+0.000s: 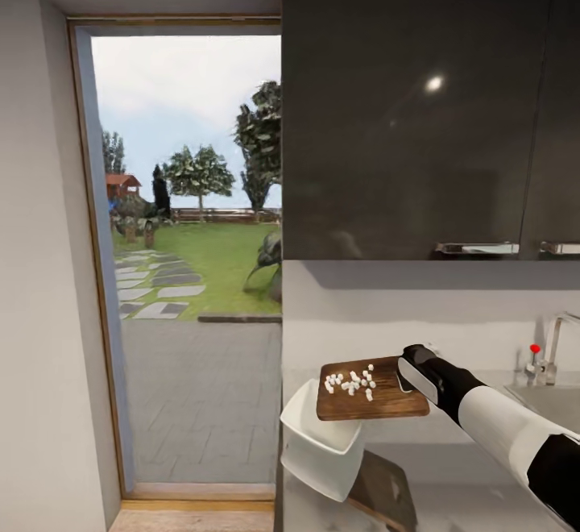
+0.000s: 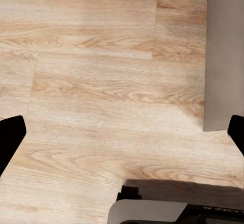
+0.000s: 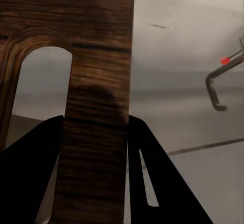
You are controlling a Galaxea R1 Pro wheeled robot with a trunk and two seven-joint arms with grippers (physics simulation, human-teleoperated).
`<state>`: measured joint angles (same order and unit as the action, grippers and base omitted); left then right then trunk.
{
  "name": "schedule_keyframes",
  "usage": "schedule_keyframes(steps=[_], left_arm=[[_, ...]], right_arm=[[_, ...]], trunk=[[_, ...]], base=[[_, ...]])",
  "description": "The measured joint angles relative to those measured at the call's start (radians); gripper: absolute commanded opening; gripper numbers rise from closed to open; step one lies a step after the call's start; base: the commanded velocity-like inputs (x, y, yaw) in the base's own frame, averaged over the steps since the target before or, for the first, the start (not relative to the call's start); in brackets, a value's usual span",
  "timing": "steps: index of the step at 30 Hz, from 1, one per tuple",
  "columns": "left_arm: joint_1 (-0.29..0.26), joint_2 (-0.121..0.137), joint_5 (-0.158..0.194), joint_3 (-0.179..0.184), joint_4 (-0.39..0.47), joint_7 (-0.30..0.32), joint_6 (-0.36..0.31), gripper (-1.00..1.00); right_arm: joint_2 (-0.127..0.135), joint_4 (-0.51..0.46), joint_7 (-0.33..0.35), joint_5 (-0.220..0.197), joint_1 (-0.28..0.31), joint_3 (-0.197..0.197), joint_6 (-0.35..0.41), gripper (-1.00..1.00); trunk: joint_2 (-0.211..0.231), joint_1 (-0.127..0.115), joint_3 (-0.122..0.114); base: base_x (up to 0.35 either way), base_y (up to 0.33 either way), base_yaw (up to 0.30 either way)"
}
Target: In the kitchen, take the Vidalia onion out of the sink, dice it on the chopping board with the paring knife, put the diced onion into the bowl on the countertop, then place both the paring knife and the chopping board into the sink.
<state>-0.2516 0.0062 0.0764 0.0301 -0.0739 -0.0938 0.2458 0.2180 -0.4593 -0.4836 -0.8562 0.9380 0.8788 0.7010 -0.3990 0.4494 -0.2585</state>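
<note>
So the right end effector (image 1: pixel 400 376) is clenched on the chopping board (image 1: pixel 372 389), holding it up in the air by the edge next to the handle slot. In the right wrist view you can see both dark fingers (image 3: pixel 152 183) pressed against the strip of wood (image 3: pixel 96 107) between them, with the oblong slot just to one side. The board sits roughly level, sticking out away from the end effector toward the doorway, and the diced onion (image 1: pixel 351 383) is a loose scatter of little white cubes on the half of the board farthest from the end effector. Right underneath the far end of the board is the bowl (image 1: pixel 320 439), tilted steeply with its open side facing up toward the board, and it looks like it's perched at the end of the grey surface (image 1: pixel 467 475). Behind the arm, on the opposite side from the board, there's the sink (image 1: pixel 556 403) with the chrome tap and its red knob (image 1: pixel 533 349). The left end effector (image 2: pixel 122 137) is released, its two dark fingertips (image 2: pixel 10 137) spread wide apart over the wooden floor (image 2: pixel 101 81), with nothing between them.
</note>
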Motion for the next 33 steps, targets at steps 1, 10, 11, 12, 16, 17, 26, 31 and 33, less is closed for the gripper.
schedule_keyframes(steps=[1,10,11,12,16,17,26,31,33], left_arm=[[0.0,0.0,0.0,0.0,0.0,0.0,0.0,1.0],[0.0,0.0,0.0,0.0,0.0,0.0,0.0,1.0],[0.0,0.0,0.0,0.0,0.0,0.0,0.0,1.0],[0.0,0.0,0.0,0.0,0.0,0.0,0.0,1.0],[0.0,0.0,0.0,0.0,0.0,0.0,0.001,1.0],[0.0,0.0,0.0,0.0,0.0,0.0,0.001,1.0],[0.0,-0.001,0.0,0.0,0.0,0.0,0.001,1.0],[0.0,0.0,0.0,0.0,0.0,0.0,0.0,1.0],[0.0,0.0,0.0,0.0,0.0,0.0,0.0,1.0]], right_arm=[[0.0,0.0,0.0,0.0,0.0,0.0,0.001,-1.0],[0.0,0.0,-0.002,0.003,0.0,0.0,0.001,-1.0],[0.0,0.0,-0.004,0.003,0.0,0.0,0.001,-1.0],[0.0,0.0,-0.007,0.004,0.0,0.0,0.001,-1.0],[0.0,0.0,-0.02,0.004,0.0,0.0,0.0,-1.0],[0.0,0.0,-0.022,0.003,0.0,0.0,0.0,-1.0],[0.001,0.0,-0.028,0.004,0.0,0.0,0.001,-1.0],[0.001,0.0,-0.038,0.004,0.0,0.0,0.001,-1.0],[0.001,0.0,-0.038,0.002,0.0,0.0,0.0,-1.0]], trunk=[[0.0,0.0,0.0],[0.0,0.0,0.0],[0.0,0.0,0.0],[0.0,0.0,0.0],[0.0,0.0,0.0],[0.0,0.0,0.0],[0.0,0.0,0.0],[0.0,0.0,0.0],[0.0,0.0,0.0]], base=[[0.025,0.012,0.0],[0.005,0.011,0.0],[0.0,0.003,0.0],[0.0,0.002,0.0],[0.0,0.0,0.0],[0.0,0.0,0.0],[0.0,0.0,0.0],[0.0,0.0,0.0],[0.0,0.0,0.0]])
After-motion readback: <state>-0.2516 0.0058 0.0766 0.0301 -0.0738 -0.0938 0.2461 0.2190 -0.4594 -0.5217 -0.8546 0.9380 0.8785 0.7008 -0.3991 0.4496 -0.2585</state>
